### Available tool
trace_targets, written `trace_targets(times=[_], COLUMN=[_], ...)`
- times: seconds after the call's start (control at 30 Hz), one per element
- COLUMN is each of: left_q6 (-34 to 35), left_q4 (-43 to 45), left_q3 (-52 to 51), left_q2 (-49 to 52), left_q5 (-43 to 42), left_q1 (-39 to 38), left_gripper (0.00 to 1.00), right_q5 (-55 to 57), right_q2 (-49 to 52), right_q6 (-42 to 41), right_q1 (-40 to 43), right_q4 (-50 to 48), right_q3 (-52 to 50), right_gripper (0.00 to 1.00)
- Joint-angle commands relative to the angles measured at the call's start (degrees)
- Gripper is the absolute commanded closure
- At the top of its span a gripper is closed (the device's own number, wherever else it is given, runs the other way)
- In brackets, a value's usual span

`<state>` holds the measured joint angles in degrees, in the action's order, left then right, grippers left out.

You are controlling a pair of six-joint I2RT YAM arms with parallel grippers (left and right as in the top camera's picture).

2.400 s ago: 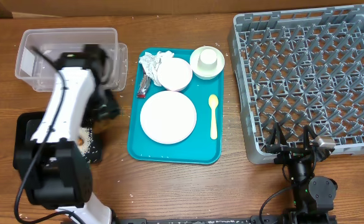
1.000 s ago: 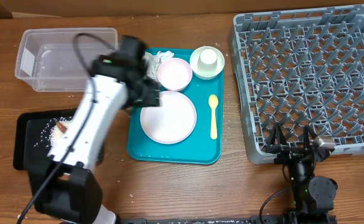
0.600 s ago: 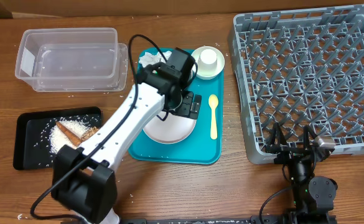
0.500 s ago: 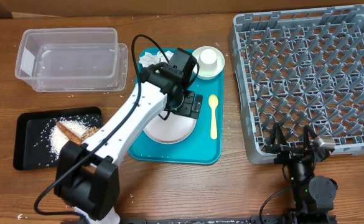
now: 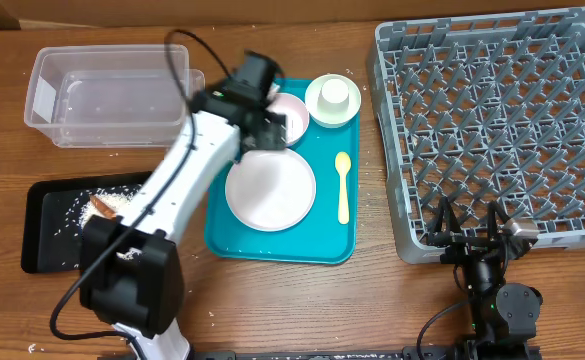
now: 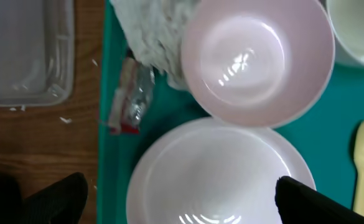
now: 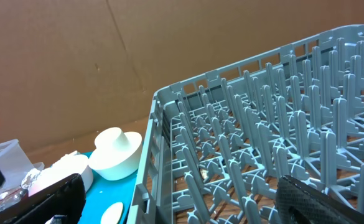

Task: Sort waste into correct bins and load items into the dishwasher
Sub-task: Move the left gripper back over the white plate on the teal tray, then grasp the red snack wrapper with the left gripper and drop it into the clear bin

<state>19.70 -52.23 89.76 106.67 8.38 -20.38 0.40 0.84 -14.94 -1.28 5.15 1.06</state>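
My left gripper (image 5: 264,135) hangs open over the upper left of the teal tray, holding nothing. In the left wrist view the left gripper (image 6: 182,202) straddles the top of the pale pink plate (image 6: 219,177). Just beyond lie the pink bowl (image 6: 259,59), the crumpled napkin (image 6: 154,34) and the dark-red wrapper (image 6: 130,102). Overhead I see the plate (image 5: 270,190), pink bowl (image 5: 292,118), whitish bowl (image 5: 317,110) carrying the white cup (image 5: 333,93), and yellow spoon (image 5: 343,185). My right gripper (image 5: 469,225) rests open at the front edge of the grey dish rack (image 5: 497,130).
The clear tub (image 5: 112,95) stands at the back left. The black tray (image 5: 47,235) at the front left holds rice grains (image 5: 77,212) and a carrot-like stick (image 5: 102,206), partly under my left arm. The teal tray (image 5: 322,245) lies mid-table. The right wrist view shows rack pegs (image 7: 262,143).
My left arm swung from the tub side across the teal tray to the plate's right, then back up-left toward the napkin corner. The right arm has not moved.
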Motion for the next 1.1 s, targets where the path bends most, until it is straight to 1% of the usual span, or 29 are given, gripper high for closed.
trace_targets(times=[0.0, 0.07, 0.17, 0.23, 0.27, 0.4, 0.5, 0.57, 0.73, 0.83, 1.07], left_q6=[-4.52, -7.43, -10.86, -15.74, -16.57, -16.57, -16.5, -16.5, -16.55, -16.55, -16.5], left_q4=[1.95, 3.15, 4.39, 4.59, 4.55, 4.59, 4.72, 4.96, 5.14, 5.92, 7.72], left_q3=[1.36, 1.36, 1.36, 1.36, 1.36, 1.36, 1.36, 1.36, 1.36, 1.18, 1.16], left_q2=[1.49, 2.43, 4.31, 6.43, 7.13, 8.87, 9.31, 9.49, 9.75, 10.88, 14.05], left_q5=[-6.4, -6.03, -3.04, -1.86, -0.76, 1.33, 4.31, 5.95, 4.22, 3.23, 5.11], left_q1=[3.58, 4.55, 4.94, 4.94, 4.94, 4.94, 5.05, 5.05, 5.05, 5.05, 5.05], left_gripper=[0.03, 0.04, 0.05, 0.05, 0.05, 0.07, 0.17, 0.18, 0.18, 0.25, 0.3], right_q5=[0.11, 0.11, 0.11, 0.11, 0.11, 0.11, 0.11, 0.11, 0.11, 0.11, 0.11], right_q2=[-0.68, -0.68, -0.68, -0.68, -0.68, -0.68, -0.68, -0.68, -0.68, -0.68, -0.68], right_q6=[0.35, 0.35, 0.33, 0.33, 0.33, 0.33, 0.33, 0.33, 0.35, 0.33, 0.33], right_q1=[-0.37, -0.37, -0.37, -0.37, -0.37, -0.37, -0.37, -0.37, -0.37, -0.37, -0.37], right_q4=[-0.39, -0.39, -0.39, -0.39, -0.39, -0.39, -0.39, -0.39, -0.39, -0.39, -0.39], right_q3=[-0.61, -0.61, -0.61, -0.61, -0.61, -0.61, -0.61, -0.61, -0.61, -0.61, -0.61], right_gripper=[0.0, 0.0, 0.0, 0.0, 0.0, 0.0, 0.0, 0.0, 0.0, 0.0, 0.0])
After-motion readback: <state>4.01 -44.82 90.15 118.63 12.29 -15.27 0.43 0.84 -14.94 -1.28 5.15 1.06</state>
